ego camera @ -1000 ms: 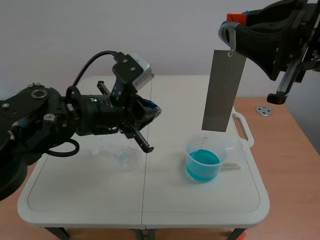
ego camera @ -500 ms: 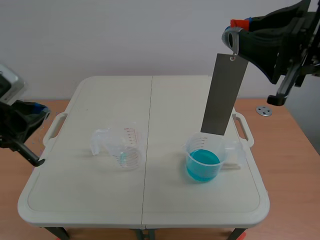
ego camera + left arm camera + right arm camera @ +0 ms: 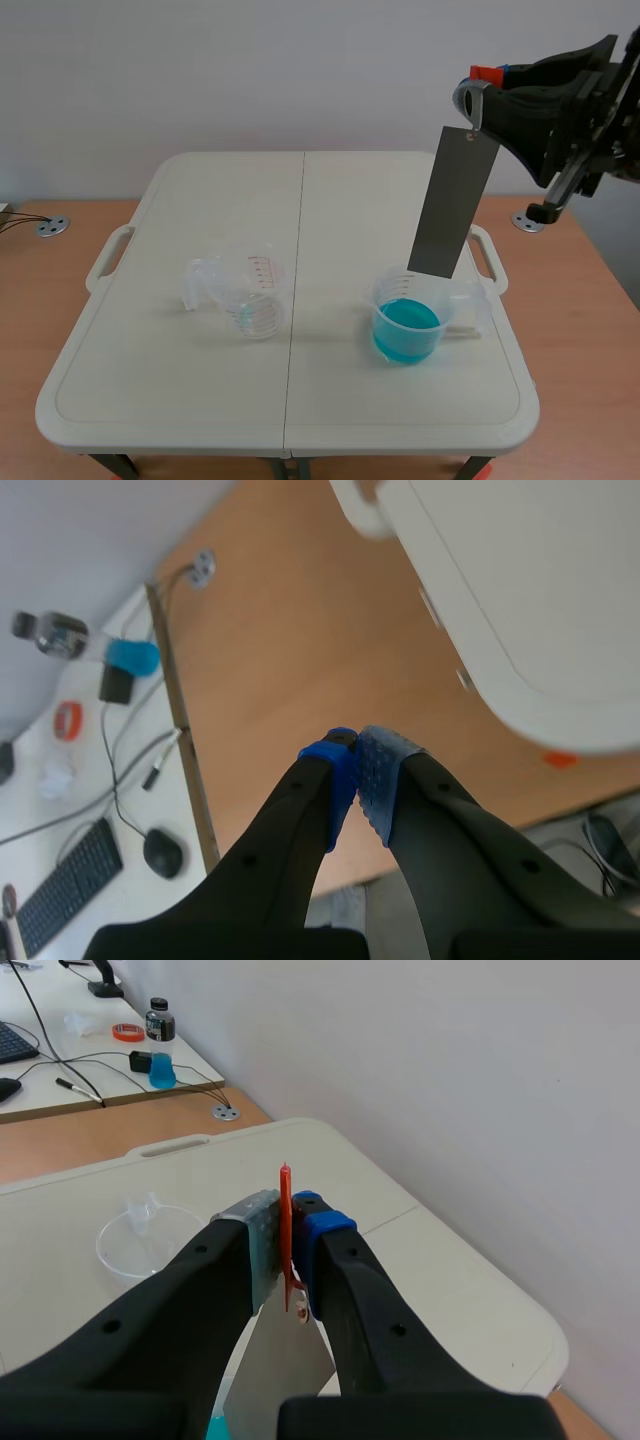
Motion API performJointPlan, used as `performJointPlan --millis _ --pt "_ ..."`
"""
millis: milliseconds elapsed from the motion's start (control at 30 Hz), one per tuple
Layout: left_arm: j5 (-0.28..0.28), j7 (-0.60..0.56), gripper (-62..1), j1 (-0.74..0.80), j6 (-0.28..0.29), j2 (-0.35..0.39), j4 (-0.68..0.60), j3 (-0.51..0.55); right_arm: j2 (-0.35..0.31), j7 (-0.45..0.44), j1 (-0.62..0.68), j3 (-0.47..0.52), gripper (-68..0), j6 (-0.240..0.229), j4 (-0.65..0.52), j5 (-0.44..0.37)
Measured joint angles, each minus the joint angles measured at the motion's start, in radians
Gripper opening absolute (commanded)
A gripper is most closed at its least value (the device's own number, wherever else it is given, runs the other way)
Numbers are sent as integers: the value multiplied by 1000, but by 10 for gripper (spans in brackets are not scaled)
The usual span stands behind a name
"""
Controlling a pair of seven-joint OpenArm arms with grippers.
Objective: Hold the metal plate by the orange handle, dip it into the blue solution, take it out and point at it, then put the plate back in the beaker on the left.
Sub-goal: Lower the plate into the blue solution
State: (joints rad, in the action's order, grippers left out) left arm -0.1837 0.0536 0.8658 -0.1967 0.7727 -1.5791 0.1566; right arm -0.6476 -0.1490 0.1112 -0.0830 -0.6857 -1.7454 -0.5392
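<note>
Right claw [image 3: 478,88] is raised high above the beaker of blue solution [image 3: 405,318] and is clamped on the thin orange handle [image 3: 486,72] of the metal plate [image 3: 455,200]. In the right wrist view the handle [image 3: 285,1200] stands edge-on between the two pads, which press on it from either side. The grey plate [image 3: 280,1380] hangs below the handle, slightly tilted. Its lower edge is about level with the far rim of the beaker of blue solution and out of the blue solution [image 3: 405,325] itself. That beaker stands upright on the white tabletop [image 3: 330,200], its handle turned toward the tabletop's right-hand handle.

An empty beaker [image 3: 245,295], clear with red graduation marks, stands to the left of the beaker of blue solution. It is well apart from it, across the tabletop's centre seam. The right wrist view shows the same empty beaker [image 3: 145,1240] ahead of the claw.

Left claw [image 3: 357,750] appears only in the left wrist view. Its fingers are closed together, blue pads touching, with nothing between them. It hangs over a brown wooden surface [image 3: 300,640] beside a corner of the tabletop [image 3: 520,600]. The beaker of blue solution lies outside that view, so the claw's place relative to it cannot be told.
</note>
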Motion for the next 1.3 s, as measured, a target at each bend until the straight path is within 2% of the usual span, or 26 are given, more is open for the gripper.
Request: performJointPlan --millis 233,400,567,667,833,933,1000,1100,1300 --pt "0 -2 -588 160 14 -5 19 -2 5 -4 -43 -59 -662 0 55 12" --pt "0 -2 -588 212 20 -5 36 -4 51 -4 -53 -72 -662 0 97 82" --pt "0 1 -588 220 108 -9 72 -34 90 -6 -53 -103 -662 0 114 136" --pt "0 2 -588 219 146 -35 95 -67 106 -8 -53 -115 -662 1 129 166" --pt "5 2 -588 217 176 -98 123 -123 135 -8 -53 -143 -662 0 175 196" --pt "48 2 -588 215 195 -129 131 -148 159 -8 -53 -148 -662 0 209 220" --pt "53 1 -588 215 198 -146 131 -163 175 -8 -53 -149 -662 0 233 243" --pt "78 1 -588 214 198 -164 133 -181 190 -11 -53 -157 -662 0 261 274" --pt "77 1 -588 214 197 -169 133 -208 221 -35 -61 -159 -662 1 302 325"
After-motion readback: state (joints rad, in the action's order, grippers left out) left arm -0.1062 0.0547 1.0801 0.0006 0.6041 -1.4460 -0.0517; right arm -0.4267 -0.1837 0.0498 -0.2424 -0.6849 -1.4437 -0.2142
